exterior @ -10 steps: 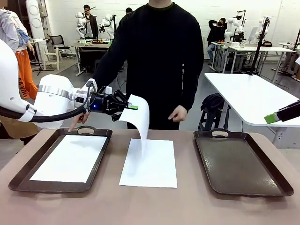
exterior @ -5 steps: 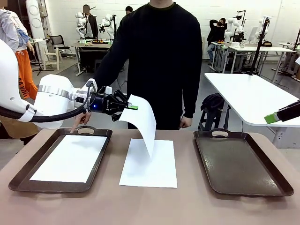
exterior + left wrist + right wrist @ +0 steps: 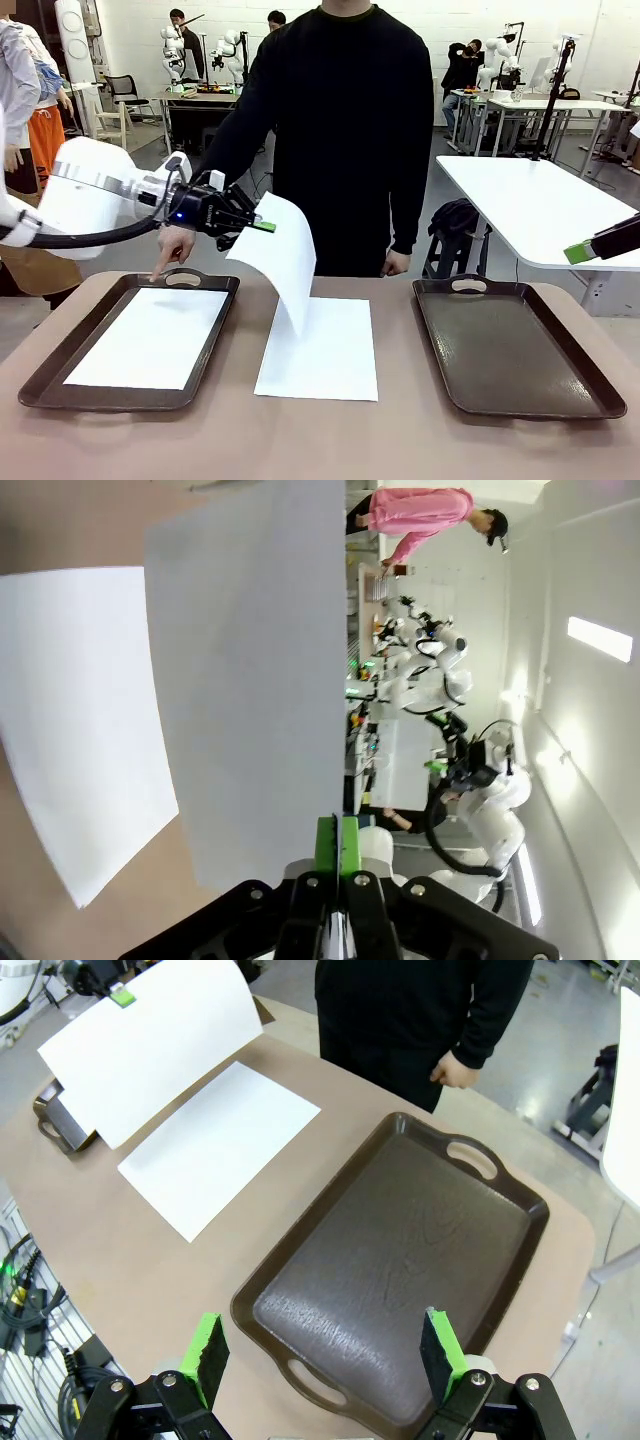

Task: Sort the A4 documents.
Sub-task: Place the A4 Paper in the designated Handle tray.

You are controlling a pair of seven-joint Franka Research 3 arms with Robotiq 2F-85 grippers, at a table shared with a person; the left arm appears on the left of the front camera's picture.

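One A4 document [image 3: 278, 258] hangs curled above the table, and my left gripper [image 3: 262, 226] is shut on its top edge, between the left tray and the table's middle. In the left wrist view the pads [image 3: 338, 840] pinch that sheet [image 3: 250, 670] at its edge. A second sheet [image 3: 322, 350] lies flat mid-table below it. A third sheet [image 3: 150, 335] lies in the left tray [image 3: 40, 388]. My right gripper [image 3: 325, 1345] is open, high above the bare right tray [image 3: 400, 1260], at the right edge of the front view [image 3: 580, 252].
A person in black stands at the far side. One hand [image 3: 172, 250] points a finger down at the left tray's far handle, close to my left gripper. The other hand [image 3: 397, 262] hangs by the table edge. The right tray [image 3: 510, 345] holds nothing.
My left gripper has moved left and slightly up, carrying the hanging sheet toward the left tray. The person's free hand dropped to their side. The right arm has not moved.
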